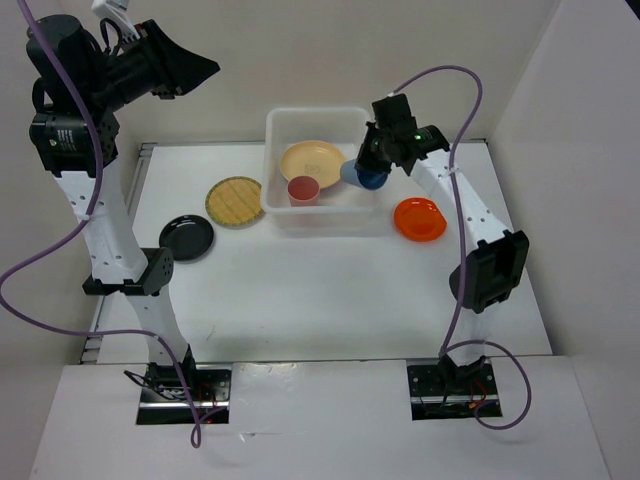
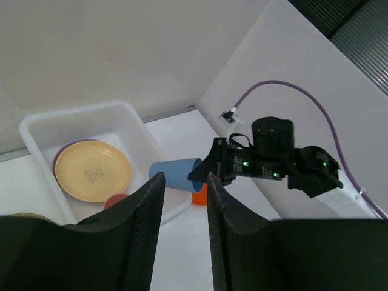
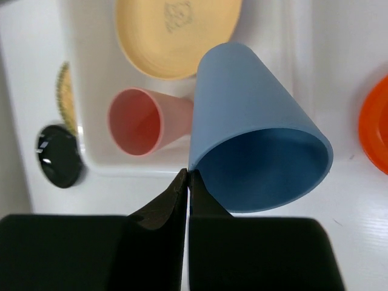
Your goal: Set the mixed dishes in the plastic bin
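Right gripper [image 3: 187, 177] holds blue cup [image 3: 242, 109] sideways, base toward plastic bin [image 1: 318, 111]

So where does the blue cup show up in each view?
Top external: blue cup at the bin's right wall, upper centre.
Left wrist: cup centre, tipped sideways at the bin's rim.
Right wrist: cup centre-right, mouth toward camera, rim pinched by right claw.
Shared landmark: tan plate inside the bin.

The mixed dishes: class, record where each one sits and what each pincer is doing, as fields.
In bin: tan plate, pink-red cup
Left of bin: woven plate, black plate
Right of bin: orange plate
Right pincer: shut on blue cup, over bin's right rim
Left pincer: open, empty, raised
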Robot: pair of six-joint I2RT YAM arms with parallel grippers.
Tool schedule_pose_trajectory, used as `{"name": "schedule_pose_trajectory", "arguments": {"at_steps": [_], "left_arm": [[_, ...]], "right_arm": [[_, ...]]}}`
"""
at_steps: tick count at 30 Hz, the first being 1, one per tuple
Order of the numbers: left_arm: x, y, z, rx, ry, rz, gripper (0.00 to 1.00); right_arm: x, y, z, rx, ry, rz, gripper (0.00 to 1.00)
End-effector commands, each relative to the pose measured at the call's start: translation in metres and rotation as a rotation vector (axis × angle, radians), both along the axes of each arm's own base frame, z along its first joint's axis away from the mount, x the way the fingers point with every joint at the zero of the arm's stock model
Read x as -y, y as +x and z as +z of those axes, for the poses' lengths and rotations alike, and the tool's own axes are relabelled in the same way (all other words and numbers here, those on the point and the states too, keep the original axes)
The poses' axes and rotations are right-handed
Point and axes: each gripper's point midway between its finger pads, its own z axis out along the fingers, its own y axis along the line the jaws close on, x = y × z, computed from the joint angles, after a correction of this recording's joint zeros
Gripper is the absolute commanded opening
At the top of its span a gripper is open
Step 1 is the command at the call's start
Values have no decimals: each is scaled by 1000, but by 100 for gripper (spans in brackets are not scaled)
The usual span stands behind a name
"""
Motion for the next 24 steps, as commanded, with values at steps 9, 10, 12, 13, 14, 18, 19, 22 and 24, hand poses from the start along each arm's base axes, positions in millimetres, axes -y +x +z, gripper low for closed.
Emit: {"name": "schedule_pose_trajectory", "arguments": {"at_steps": [9, 10, 12, 13, 14, 18, 19, 22, 24], "left_arm": [[13, 1, -3, 22, 23, -76, 41], [14, 1, -3, 22, 23, -76, 41], [17, -1, -3, 22, 23, -85, 41], [17, -1, -3, 22, 23, -85, 41], [17, -1, -3, 22, 23, -85, 41], [17, -1, -3, 22, 23, -85, 41], [17, -1, -3, 22, 23, -85, 41], [17, -1, -3, 22, 23, -85, 41], [17, -1, -3, 22, 23, -85, 41]], "right_arm": [[-4, 8, -56, -132, -179, 74, 0], [-7, 13, -64, -143, -183, 74, 0], [-7, 16, -69, -161, -197, 82, 0], [-8, 18, -82, -185, -215, 92, 0], [-14, 19, -79, -179, -214, 102, 0], [-18, 20, -89, -206, -244, 113, 0], [-23, 19, -91, -212, -248, 123, 0], [-27, 22, -93, -221, -276, 142, 0], [-29, 19, -106, -262, -312, 146, 0]]}}
